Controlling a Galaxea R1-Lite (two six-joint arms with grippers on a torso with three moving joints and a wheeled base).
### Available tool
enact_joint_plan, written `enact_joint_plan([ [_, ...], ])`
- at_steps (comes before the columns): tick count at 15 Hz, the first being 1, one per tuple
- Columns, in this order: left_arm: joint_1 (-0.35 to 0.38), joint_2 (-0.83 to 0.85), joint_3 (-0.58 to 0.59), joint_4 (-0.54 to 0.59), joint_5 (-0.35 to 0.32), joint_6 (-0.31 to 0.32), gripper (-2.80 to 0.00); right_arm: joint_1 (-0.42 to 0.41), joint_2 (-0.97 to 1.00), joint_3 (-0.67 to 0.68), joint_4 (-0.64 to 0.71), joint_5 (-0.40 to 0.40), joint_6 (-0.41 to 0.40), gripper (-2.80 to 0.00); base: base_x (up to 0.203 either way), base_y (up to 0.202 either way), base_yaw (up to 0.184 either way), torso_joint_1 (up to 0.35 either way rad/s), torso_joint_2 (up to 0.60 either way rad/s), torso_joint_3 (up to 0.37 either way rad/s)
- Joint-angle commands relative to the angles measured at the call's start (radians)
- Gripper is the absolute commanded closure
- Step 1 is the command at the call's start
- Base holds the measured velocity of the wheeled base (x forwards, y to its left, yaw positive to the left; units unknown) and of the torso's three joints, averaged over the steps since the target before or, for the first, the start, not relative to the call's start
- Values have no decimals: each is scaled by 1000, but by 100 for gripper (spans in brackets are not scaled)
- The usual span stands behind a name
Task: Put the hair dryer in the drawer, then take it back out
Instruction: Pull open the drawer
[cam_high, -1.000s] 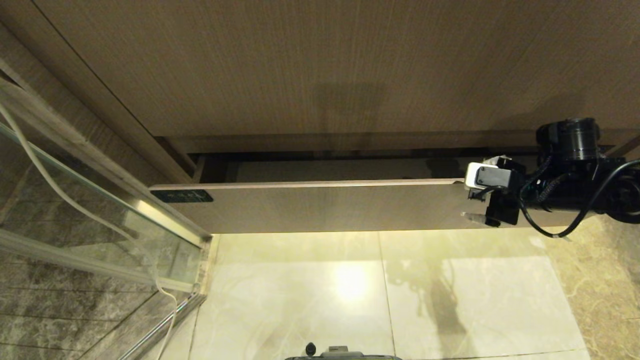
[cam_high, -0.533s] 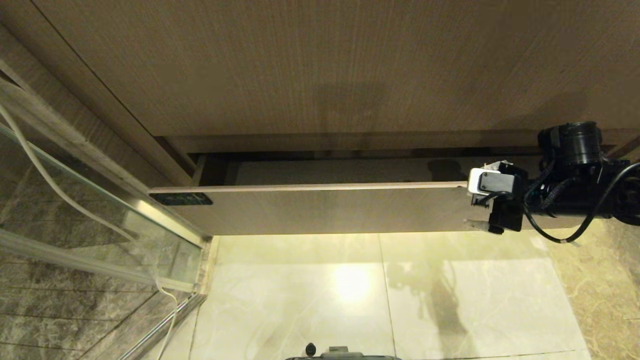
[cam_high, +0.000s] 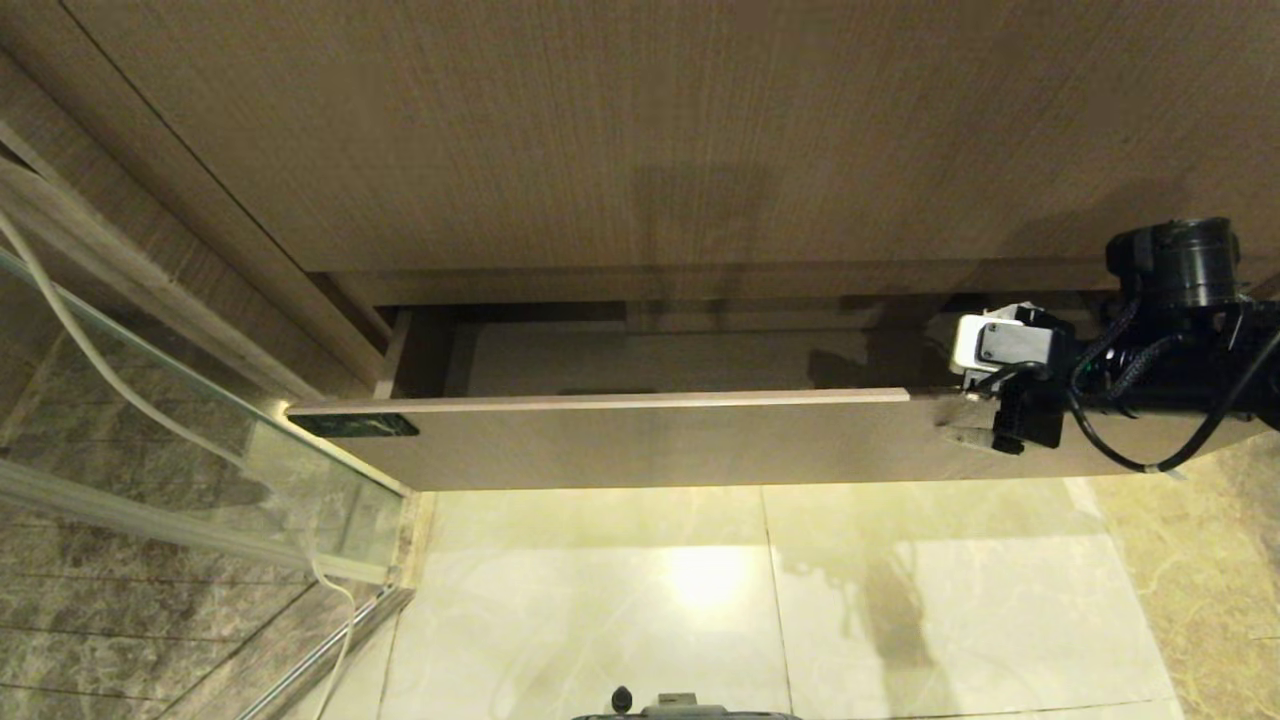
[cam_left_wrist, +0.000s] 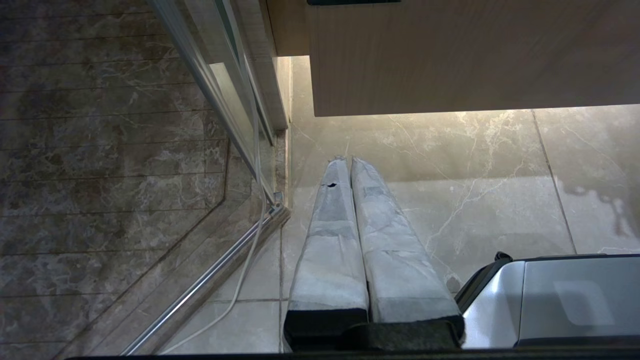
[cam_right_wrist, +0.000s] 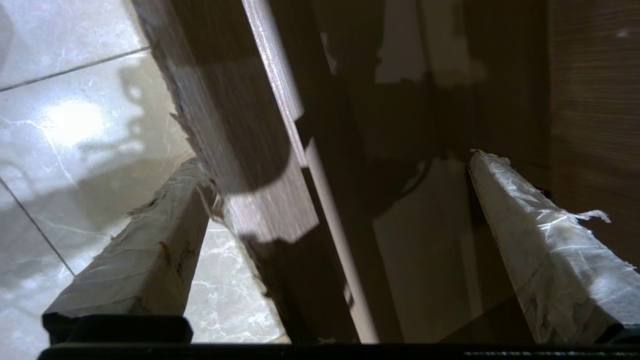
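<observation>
Looking down at the drawer (cam_high: 650, 440), standing partly pulled out from under the tall wood-grain panel (cam_high: 600, 130) above it; showing a pale inner bottom behind the drawer front, with shadow lying over the end away from the dark label (cam_high: 352, 425); noticing this label at the left end of the drawer front; finding the right gripper (cam_high: 950, 405) at the opposite, right end of the drawer, straddling the top edge of the front board; keeping its fingers wide apart, one wrapped finger (cam_right_wrist: 150, 250) outside the drawer front over the floor, the other finger (cam_right_wrist: 540, 240) inside the drawer behind the board; not being able to tell whether either finger is touching the board; seeing the left gripper (cam_left_wrist: 348, 161) hanging low, below the label corner of the drawer and apart from it, pointing over the shiny marble floor (cam_high: 700, 600); holding its two fingers pressed together with nothing between them; noting a glass door (cam_high: 200, 420) just left of the drawer's label end, with a white cable (cam_high: 100, 350) running down along it.
</observation>
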Motion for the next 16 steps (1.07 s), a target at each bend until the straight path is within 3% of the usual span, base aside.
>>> enact_joint_plan([
  [1, 0, 0, 1, 0, 0, 0, 0, 0, -42, -8, -15, 1, -9, -280, 0, 0, 0, 0, 0, 0],
  [4, 0, -1, 0, 0, 0, 1, 0, 0, -128, -6, -8, 2, -17, -280, 0, 0, 0, 0, 0, 0],
  [5, 0, 0, 0, 0, 0, 1, 0, 1, -162, 4, -2, 2, -16, 0, 0, 0, 0, 0, 0, 0],
  [9, 0, 0, 1, 0, 0, -1, 0, 1, -303, 92, 45, -6, 1, 0, 0, 0, 0, 0, 0, 0],
  [14, 0, 0, 1, 0, 0, 0, 0, -1, -353, 155, 134, -34, 126, 0, 0, 0, 0, 0, 0, 0],
  [16, 0, 0, 2, 0, 0, 1, 0, -12, -353, 160, 137, -33, 241, 0, 0, 0, 0, 0, 0, 0],
])
